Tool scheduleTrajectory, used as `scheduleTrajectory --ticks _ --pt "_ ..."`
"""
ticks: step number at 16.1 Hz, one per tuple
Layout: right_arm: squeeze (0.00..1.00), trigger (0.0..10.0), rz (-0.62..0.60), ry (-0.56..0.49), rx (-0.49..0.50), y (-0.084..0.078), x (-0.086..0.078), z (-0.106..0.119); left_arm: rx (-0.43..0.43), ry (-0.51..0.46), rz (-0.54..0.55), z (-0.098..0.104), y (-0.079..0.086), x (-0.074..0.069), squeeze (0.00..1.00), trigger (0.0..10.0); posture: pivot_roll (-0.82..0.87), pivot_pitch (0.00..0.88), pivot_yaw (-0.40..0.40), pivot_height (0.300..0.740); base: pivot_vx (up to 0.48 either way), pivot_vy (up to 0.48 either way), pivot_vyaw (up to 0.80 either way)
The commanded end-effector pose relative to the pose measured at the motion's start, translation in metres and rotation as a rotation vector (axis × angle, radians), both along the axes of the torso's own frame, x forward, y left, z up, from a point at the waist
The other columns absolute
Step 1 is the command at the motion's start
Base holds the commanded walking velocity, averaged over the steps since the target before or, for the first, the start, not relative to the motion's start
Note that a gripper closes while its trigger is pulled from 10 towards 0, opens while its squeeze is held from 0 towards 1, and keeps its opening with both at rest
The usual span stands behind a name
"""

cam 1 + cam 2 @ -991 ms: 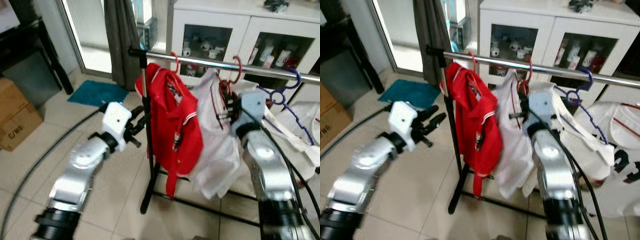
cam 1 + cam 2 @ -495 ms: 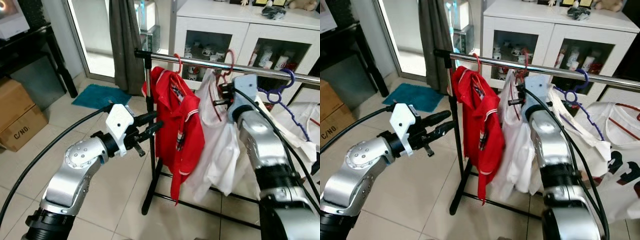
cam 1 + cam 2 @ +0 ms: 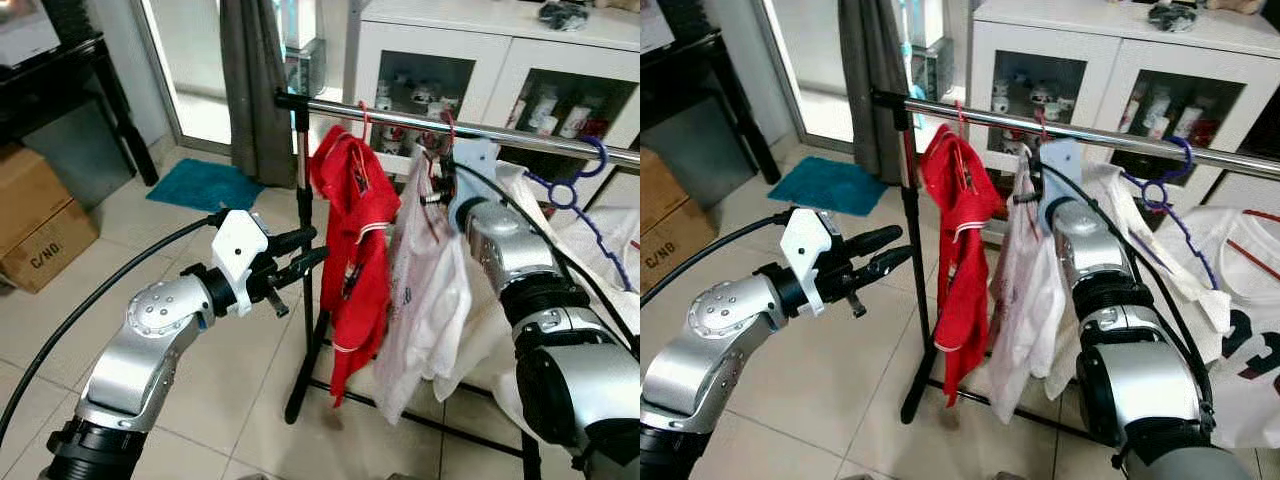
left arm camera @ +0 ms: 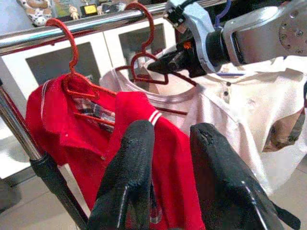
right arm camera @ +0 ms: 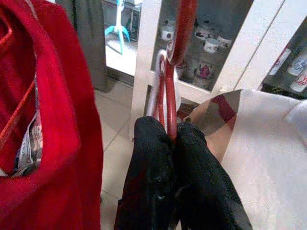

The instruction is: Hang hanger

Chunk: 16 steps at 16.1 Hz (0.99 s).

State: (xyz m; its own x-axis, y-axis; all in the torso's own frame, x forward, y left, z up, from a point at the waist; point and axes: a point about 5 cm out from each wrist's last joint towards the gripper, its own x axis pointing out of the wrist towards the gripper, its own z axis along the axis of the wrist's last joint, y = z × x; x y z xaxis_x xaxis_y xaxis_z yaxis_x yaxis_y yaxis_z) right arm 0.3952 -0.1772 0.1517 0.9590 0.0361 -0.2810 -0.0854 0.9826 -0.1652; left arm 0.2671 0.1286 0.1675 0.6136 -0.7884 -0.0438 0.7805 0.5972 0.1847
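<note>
The right gripper (image 4: 165, 64) is clamped on the red hanger (image 5: 173, 76) with the white shirt (image 3: 425, 290), its hook over the rail (image 3: 520, 142); next comes releasing it; the left gripper (image 3: 300, 256) waits, slightly open, empty.

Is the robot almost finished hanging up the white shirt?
Nearly. The red hanger carrying the white shirt already hooks over the metal rail, beside the red shirt. The right gripper is shut on that hanger's neck. What's left is letting go. The left gripper hovers open near the stand.
</note>
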Motion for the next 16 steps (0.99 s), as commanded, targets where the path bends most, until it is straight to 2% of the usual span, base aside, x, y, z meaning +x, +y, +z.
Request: scheduleTrajectory --ticks 1,4,5,6,8,10,11,13,14,15,16 --pt "0.0 10.0 -0.018 0.04 -0.001 -0.004 -0.001 -0.005 0.004 0.0 -0.026 0.0 -0.004 -0.003 0.0 10.0 -0.01 0.0 0.018 0.74 0.0 0.0 0.0" --pt "0.02 10.0 -0.004 0.064 0.025 -0.005 -0.005 -0.017 0.012 0.005 -0.013 -0.002 -0.003 -0.001 0.0 10.0 -0.02 0.0 0.023 0.74 0.0 0.0 0.0" --pt "1.0 10.0 0.005 0.032 0.048 -0.005 -0.005 -0.016 0.013 0.007 0.005 -0.003 -0.003 0.0 0.0 10.0 -0.02 0.0 0.025 0.74 0.0 0.0 0.0" --pt "1.0 10.0 0.01 0.015 0.056 -0.006 -0.005 -0.015 0.009 0.008 0.018 -0.003 -0.002 0.001 0.0 10.0 -0.02 0.0 0.025 0.74 0.0 0.0 0.0" --pt "1.0 10.0 0.07 -0.09 0.24 -0.001 -0.006 -0.006 -0.049 0.011 0.112 -0.005 -0.001 0.008 0.0 10.0 -0.03 0.0 0.03 0.74 0.0 0.0 0.0" --pt "1.0 10.0 0.112 -0.179 0.309 0.001 -0.011 0.002 -0.084 0.019 0.228 -0.007 0.003 0.016 0.0 10.0 -0.03 0.0 0.031 0.74 0.0 0.0 0.0" --pt "1.0 10.0 0.119 -0.2 0.304 0.001 -0.012 0.003 -0.094 0.017 0.248 -0.007 0.004 0.018 0.0 10.0 -0.03 0.0 0.029 0.74 0.0 0.0 0.0" --pt "1.0 10.0 0.133 -0.322 0.199 0.0 -0.026 0.013 -0.129 0.003 0.361 -0.007 0.008 0.024 0.0 10.0 -0.03 0.0 0.027 0.74 0.0 0.0 0.0" --pt "1.0 10.0 0.128 -0.339 0.19 -0.002 -0.03 0.014 -0.13 0.001 0.383 -0.007 0.009 0.025 0.0 10.0 -0.03 0.0 0.027 0.74 0.0 0.0 0.0" --pt "0.05 10.0 0.162 -0.408 0.209 -0.001 -0.041 0.019 -0.126 -0.003 0.418 -0.009 0.01 0.027 0.0 10.0 -0.03 0.0 0.027 0.74 0.0 0.0 0.0" --pt "0.0 10.0 0.202 -0.47 0.225 0.002 -0.053 0.024 -0.118 -0.003 0.432 -0.011 0.01 0.028 0.0 10.0 -0.03 0.0 0.028 0.74 0.0 -0.285 0.0"
